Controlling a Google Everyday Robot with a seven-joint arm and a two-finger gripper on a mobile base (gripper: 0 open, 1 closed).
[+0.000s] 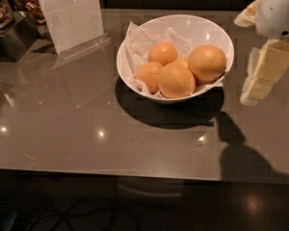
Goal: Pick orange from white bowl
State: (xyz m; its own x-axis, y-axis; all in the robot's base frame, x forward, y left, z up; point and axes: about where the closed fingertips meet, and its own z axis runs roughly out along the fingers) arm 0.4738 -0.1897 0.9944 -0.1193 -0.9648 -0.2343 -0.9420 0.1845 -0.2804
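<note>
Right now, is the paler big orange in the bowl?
In: the orange rests inside the white bowl; hand hovers at right edge.

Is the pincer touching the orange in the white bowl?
No, the pincer hangs at the right edge of the view, outside the white bowl and apart from the orange.

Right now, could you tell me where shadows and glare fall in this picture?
Camera view: the white bowl casts a dark shadow on the glossy table in front of it; small glints dot the table; the gripper, at the right edge, throws a shadow nearer the camera.
</note>
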